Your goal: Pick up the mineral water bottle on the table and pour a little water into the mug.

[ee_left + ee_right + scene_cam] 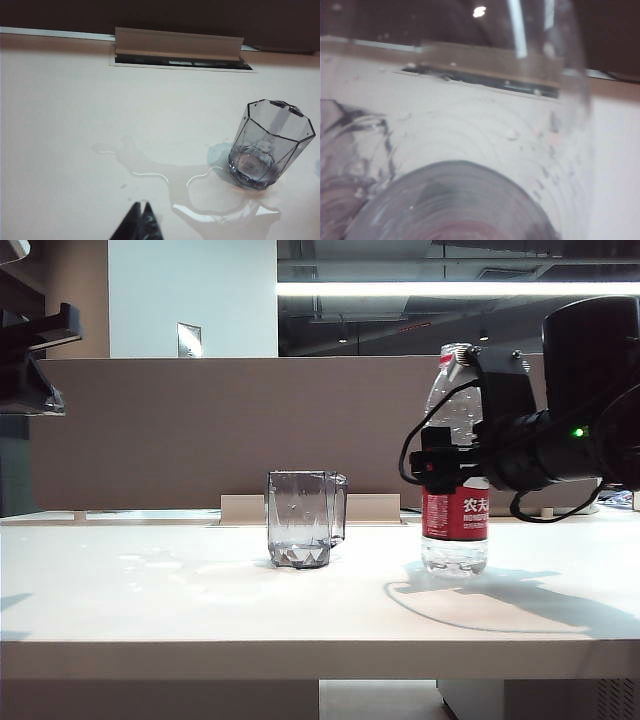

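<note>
Exterior view shows the mineral water bottle [456, 465] standing upright on the desk [200, 610] toward its right side, its red label carrying large white Chinese characters, of which "农夫" can be read; smaller print below them is too fine to make out. The right end effector [447, 462] sits at the bottle's middle, just above the label, black fingers around the body, though whether they press on the plastic or stand slightly off cannot be told. Right wrist view is filled by the clear bottle wall [470, 150] pressed close to the lens. The mug [305, 519] stands near the desk's centre, well left of the bottle, handle toward the bottle. Left wrist view shows the left end effector [141, 222] with dark tips pressed together, hovering above a water puddle [165, 180] that reaches the mug [270, 145].
</note>
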`<state>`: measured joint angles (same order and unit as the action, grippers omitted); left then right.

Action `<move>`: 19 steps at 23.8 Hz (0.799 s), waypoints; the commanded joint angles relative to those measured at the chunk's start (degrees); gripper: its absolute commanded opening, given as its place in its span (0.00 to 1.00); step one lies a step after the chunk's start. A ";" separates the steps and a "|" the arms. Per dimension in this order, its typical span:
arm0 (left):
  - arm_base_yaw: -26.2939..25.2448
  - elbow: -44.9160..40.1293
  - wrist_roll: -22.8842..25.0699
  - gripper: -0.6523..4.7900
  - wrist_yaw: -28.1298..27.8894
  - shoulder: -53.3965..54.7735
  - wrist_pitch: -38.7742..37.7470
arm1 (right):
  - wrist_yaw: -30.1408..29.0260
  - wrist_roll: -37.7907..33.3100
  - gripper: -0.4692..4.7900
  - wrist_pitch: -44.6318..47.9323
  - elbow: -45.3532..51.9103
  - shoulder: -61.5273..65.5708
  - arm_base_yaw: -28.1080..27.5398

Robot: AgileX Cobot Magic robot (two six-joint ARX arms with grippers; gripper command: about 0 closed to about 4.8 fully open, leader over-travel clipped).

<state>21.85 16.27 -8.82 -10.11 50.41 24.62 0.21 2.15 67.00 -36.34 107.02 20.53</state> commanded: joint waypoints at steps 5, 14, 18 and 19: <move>0.00 0.04 0.00 0.12 -0.17 -0.09 0.68 | -0.61 -0.02 1.00 1.03 -0.70 0.70 0.04; 0.00 0.04 0.00 0.12 -0.17 -0.09 0.72 | -0.59 -0.70 1.00 0.96 -0.61 0.63 0.17; -0.02 0.04 0.02 0.12 -0.20 -0.09 0.66 | -0.55 -0.98 1.00 0.39 1.68 -2.10 0.22; -0.02 0.04 0.00 0.12 -0.17 -0.09 0.68 | -0.52 -0.96 1.00 -0.04 2.99 -3.52 0.22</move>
<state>21.85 16.27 -8.82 -10.11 50.41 24.62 -0.25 1.45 66.52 -34.00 104.49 20.64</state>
